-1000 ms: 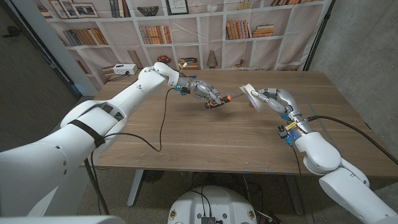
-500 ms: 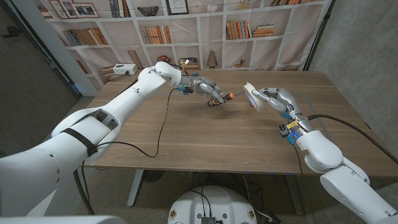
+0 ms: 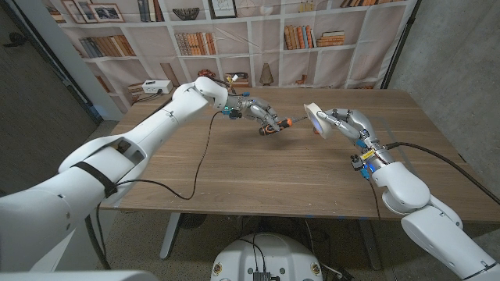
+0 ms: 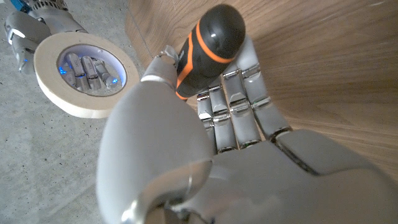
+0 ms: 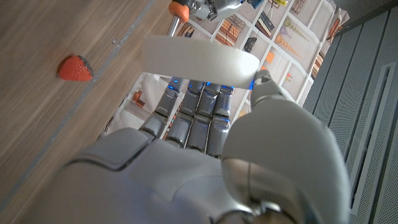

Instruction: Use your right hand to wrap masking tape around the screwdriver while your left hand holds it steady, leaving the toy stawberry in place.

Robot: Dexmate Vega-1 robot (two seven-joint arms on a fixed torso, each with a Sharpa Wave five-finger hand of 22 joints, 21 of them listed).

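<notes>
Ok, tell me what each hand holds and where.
Left hand grips the screwdriver by its handle; right hand holds the masking tape roll by its rim.

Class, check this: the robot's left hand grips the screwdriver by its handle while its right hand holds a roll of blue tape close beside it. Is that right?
Not quite: the roll of tape is cream, not blue, as the left wrist view shows. The rest stands: the left hand grips the screwdriver by its handle, and the right hand holds the roll close beside it.

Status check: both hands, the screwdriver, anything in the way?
Left hand grips screwdriver. Right hand holds masking tape, a gap short of the tip. Toy strawberry on table, off to the side.
</notes>
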